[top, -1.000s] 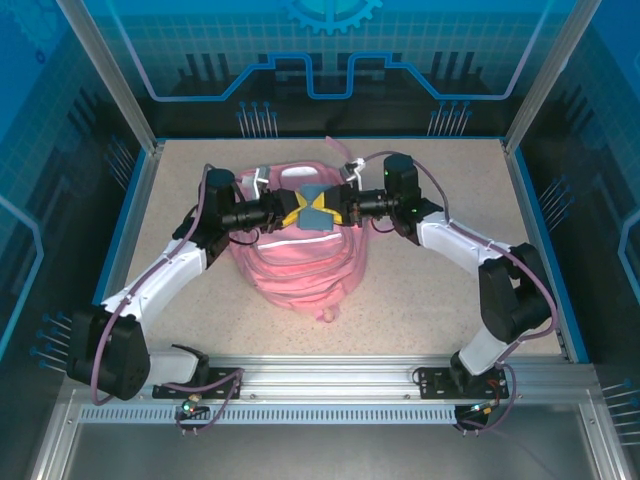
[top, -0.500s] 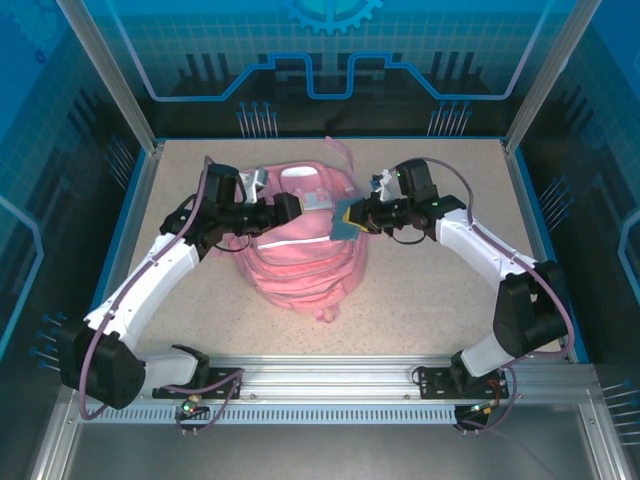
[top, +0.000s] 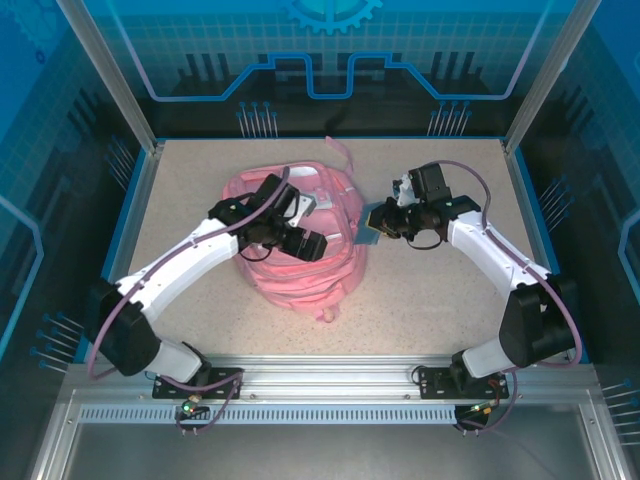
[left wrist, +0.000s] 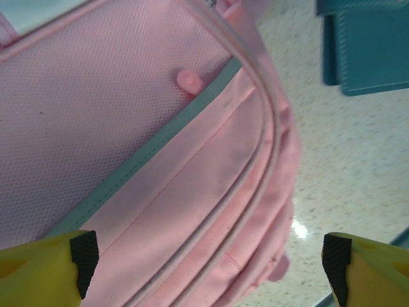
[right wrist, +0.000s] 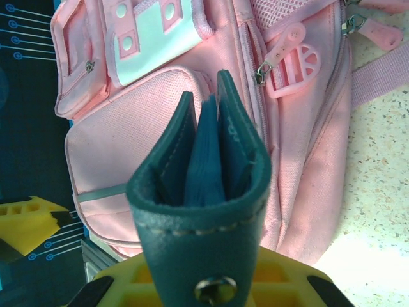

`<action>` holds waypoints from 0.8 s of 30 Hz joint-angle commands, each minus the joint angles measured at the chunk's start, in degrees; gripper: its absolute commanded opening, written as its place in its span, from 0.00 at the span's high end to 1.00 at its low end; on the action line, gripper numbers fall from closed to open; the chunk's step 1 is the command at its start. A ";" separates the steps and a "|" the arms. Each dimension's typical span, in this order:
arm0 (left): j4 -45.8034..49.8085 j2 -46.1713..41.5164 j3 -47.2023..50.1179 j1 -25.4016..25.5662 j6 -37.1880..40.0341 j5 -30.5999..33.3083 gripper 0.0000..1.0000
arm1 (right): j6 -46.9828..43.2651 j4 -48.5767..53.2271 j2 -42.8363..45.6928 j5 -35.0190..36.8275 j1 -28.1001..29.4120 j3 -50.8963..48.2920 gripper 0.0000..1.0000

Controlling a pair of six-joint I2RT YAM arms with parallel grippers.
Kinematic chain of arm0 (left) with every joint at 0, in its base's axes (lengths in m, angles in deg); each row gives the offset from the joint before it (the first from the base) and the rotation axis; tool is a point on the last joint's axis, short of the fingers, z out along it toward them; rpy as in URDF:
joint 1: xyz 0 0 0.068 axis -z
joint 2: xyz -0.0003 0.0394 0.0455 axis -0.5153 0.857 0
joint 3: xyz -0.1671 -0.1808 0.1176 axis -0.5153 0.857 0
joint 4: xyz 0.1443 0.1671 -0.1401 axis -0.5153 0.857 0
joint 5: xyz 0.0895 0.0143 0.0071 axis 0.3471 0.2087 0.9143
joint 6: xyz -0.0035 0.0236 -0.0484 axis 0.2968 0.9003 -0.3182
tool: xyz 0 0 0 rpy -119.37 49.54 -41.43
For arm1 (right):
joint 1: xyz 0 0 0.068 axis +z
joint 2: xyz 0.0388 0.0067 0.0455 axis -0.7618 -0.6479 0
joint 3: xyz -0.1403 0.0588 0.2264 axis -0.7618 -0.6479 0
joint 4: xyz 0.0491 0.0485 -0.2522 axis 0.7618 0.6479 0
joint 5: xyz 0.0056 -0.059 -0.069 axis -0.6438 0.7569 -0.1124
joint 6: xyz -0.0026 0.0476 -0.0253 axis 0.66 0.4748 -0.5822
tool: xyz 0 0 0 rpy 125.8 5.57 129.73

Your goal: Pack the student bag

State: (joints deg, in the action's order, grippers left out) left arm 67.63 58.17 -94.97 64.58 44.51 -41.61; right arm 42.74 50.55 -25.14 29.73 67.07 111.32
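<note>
While the overhead view sets the left hand over the pink bag, its wrist view shows the fingers spread wide, released, with bag fabric directly beneath. The left arm hides part of the bag from above. Just right of the bag, the right hand is clenched on a blue book. Its wrist view adds a stitched cover, a metal snap and fanned pages, which block the bag's middle beyond. The bag lies on the speckled desk. One bag, one book, two hands.
</note>
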 commanded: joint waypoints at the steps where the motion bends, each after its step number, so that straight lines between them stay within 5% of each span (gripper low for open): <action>1: 3.58 3.17 -2.18 1.17 4.04 4.62 0.12 | -0.70 1.20 1.59 0.65 -0.72 -0.72 0.87; 15: 9.00 14.58 -6.96 4.58 6.23 13.69 0.17 | 0.71 -0.01 0.78 -0.03 -0.72 -0.85 0.86; 24: 9.37 11.64 -8.86 4.44 3.08 23.08 0.42 | 0.97 -0.35 0.22 -0.27 -0.75 -0.68 0.86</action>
State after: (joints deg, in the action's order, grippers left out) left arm 75.76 72.29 -102.20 69.76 48.96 -26.51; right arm 43.04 50.49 -25.14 30.10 67.05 110.99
